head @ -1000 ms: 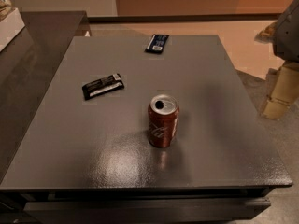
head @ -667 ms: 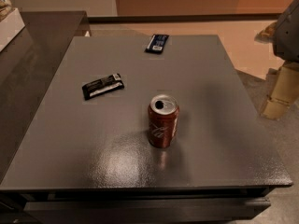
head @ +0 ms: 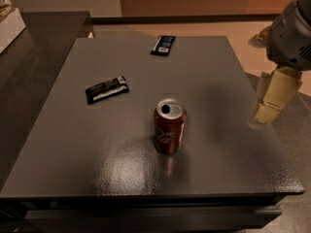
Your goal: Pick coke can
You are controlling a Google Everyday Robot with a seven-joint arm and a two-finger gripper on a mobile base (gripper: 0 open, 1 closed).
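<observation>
The coke can point(head: 170, 126) stands upright on the dark grey desk point(head: 218, 81), a little toward the front of the middle of its top. Its silver lid faces up with the dark mouth opening showing, and white script runs down its red-brown side. A faint reflection of the can lies on the glossy surface just in front of it. Nothing touches the can. The gripper point(head: 266, 111) hangs off to the right, over the desk's right edge and well apart from the can, at about the same depth as the can. Its pale cream end points down and slightly to the left. It is fully open, and it grasps nothing that can be seen. Above it, the grey rounded housing of the arm point(head: 291, 38) enters from the upper right corner. Two flat black snack packets also lie on the desk. One packet point(head: 107, 89) rests left of and behind the can, turned at a slant, with a light stripe along it. The other packet point(head: 163, 44) sits near the far edge, roughly behind the can and well apart from it. A darker, shinier counter point(head: 43, 38) adjoins the desk on the left, and tan floor point(head: 252, 42) shows beyond the far right corner.
</observation>
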